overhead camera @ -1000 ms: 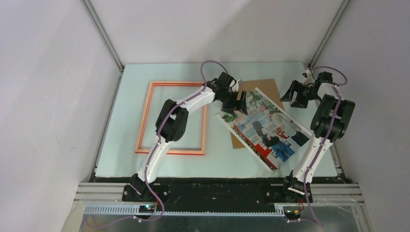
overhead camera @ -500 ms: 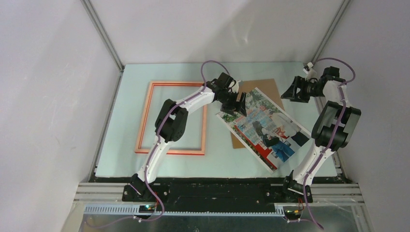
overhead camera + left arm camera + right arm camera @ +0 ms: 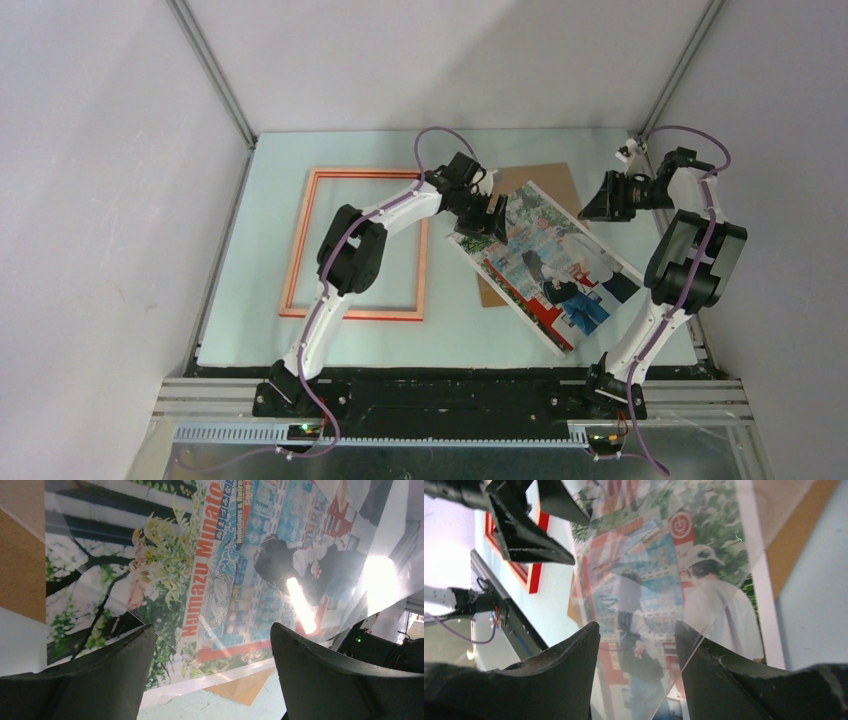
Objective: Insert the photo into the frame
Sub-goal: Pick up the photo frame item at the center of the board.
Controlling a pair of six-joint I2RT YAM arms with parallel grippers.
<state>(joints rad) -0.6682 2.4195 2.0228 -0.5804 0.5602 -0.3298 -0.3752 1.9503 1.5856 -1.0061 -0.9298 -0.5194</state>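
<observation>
The photo [image 3: 550, 265], a colourful street scene, lies face up and slanted at the table's right middle, partly over a brown backing board [image 3: 545, 180]. Faint straight edges of a clear sheet glint over the print [image 3: 225, 555] in both wrist views. The frame [image 3: 355, 240] lies flat to the left, and its red edge [image 3: 531, 575] shows in the right wrist view. My left gripper [image 3: 488, 215] hovers open over the photo's upper left corner, nothing between its fingers [image 3: 212, 630]. My right gripper [image 3: 605, 200] hangs beyond the photo's upper right edge, jaws apart [image 3: 636, 625], looking along the print [image 3: 664, 580].
The backing board's corner [image 3: 245, 690] pokes out under the photo's near edge, and its far side [image 3: 794, 545] shows bare. Grey walls with metal rails [image 3: 215, 85] close in the pale green table [image 3: 260, 320]. The arm bases sit on the black bar [image 3: 450, 400].
The right gripper's jaws have narrowed, and its wrist has turned while the arm drew up toward the right wall. The left gripper has barely shifted. Photo and frame lie as before.
</observation>
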